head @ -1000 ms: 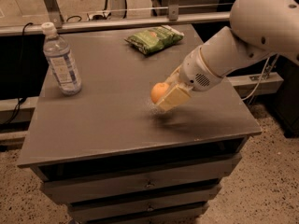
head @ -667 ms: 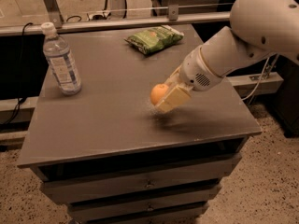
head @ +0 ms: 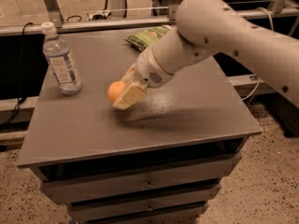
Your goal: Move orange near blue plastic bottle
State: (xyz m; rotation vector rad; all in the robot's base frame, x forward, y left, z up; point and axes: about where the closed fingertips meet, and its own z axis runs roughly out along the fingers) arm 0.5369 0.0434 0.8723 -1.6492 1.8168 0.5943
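The orange (head: 114,91) is a small round fruit held in my gripper (head: 123,92), whose cream fingers (head: 130,96) are shut around it just above the grey table top (head: 140,120), left of centre. The blue plastic bottle (head: 61,60), clear with a white cap and a pale label, stands upright at the table's left side, a short way left of the orange. My white arm (head: 219,36) reaches in from the upper right.
A green crinkly snack bag (head: 147,35) lies at the table's back, partly hidden behind my arm. The table has drawers (head: 140,185) below its front edge. A metal rail and cables run behind the table; speckled floor lies around it.
My arm has carried the orange to the left across the table, from the right of centre towards the bottle. The bottle and bag have not moved.
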